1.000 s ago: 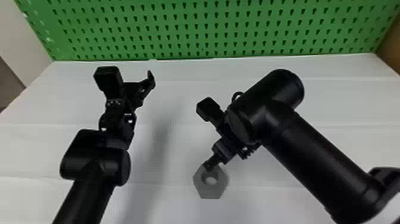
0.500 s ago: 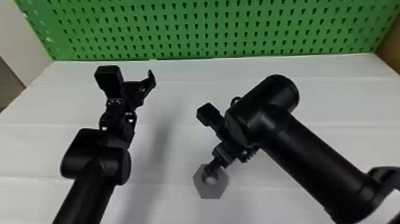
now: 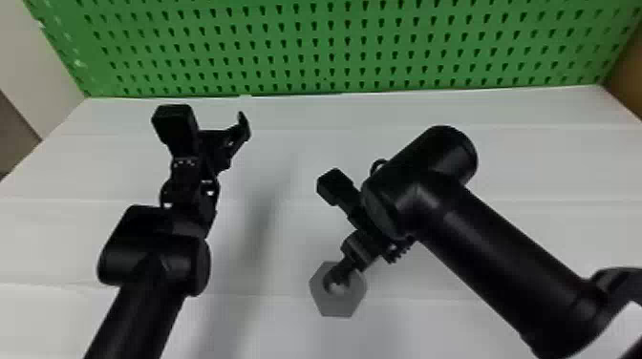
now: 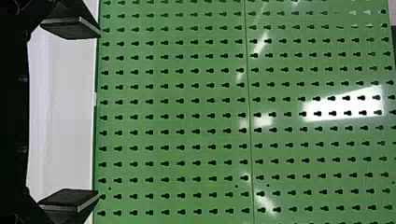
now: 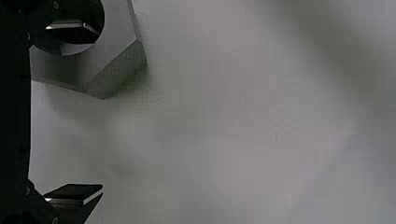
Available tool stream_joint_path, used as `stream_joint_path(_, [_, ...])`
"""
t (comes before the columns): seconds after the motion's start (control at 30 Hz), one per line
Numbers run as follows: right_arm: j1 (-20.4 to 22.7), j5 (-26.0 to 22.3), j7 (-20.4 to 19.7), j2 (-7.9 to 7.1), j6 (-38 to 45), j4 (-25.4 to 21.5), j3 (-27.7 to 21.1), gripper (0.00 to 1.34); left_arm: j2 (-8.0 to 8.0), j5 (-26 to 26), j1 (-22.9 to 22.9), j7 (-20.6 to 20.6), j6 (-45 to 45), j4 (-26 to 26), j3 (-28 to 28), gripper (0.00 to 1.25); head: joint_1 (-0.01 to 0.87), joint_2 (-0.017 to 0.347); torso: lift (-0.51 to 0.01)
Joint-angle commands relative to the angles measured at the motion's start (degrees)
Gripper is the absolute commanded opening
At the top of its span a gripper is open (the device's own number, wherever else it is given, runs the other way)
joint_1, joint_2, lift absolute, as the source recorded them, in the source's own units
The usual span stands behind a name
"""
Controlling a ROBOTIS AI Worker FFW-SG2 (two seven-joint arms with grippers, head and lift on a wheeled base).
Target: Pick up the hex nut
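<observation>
1. Right gripper (image 3: 360,248) has dropped slightly in the head view, toward the nut; hex nut and left arm unmoved.
2. Hex nut (image 3: 340,305): lower center of frame, flat on the white surface (image 3: 267,315), not gripped.
3. Right gripper open, fingers wide apart. One fingertip (image 5: 72,32) is at the nut's hole, other finger (image 5: 74,192) outside the nut; contact can't be told.
4. Right arm (image 3: 497,248): in from lower right, slants up-left to a bent joint right of center, gripper angled down-left.
5. Left arm (image 3: 138,310): in from bottom left, parked; left gripper (image 3: 222,143) upper left, open, empty, aimed at green pegboard (image 3: 305,52) across the top.
</observation>
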Motion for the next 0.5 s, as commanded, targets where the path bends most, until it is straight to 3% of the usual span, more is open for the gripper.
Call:
stream_joint_path(0.0, [0.2, 0.0, 0.2, 0.09, -0.4, 0.3, -0.6, 0.68, 0.0, 0.0, 0.1, 0.0, -0.1, 0.0, 0.0, 1.17, 0.785, 0.149, -0.081])
stream_joint_path(0.03, [0.2, 0.1, 0.1, 0.09, -0.6, 0.3, -0.7, 0.52, 0.0, 0.0, 0.1, 0.0, 0.0, 0.0, 0.0, 1.17, 0.785, 0.149, -0.081])
stream_joint_path(0.1, [0.2, 0.1, 0.1, 0.09, -0.9, 0.3, -0.7, 0.4, 0.0, 0.0, 0.1, 0.0, -0.1, 0.0, 0.0, 1.17, 0.785, 0.149, -0.081])
stream_joint_path(0.47, [0.2, 0.3, 0.2, 0.17, -1.4, 0.3, -0.4, 0.37, 0.0, 0.0, 0.2, 0.0, -0.1, 0.0, 0.0, 1.17, 0.785, 0.149, -0.081])
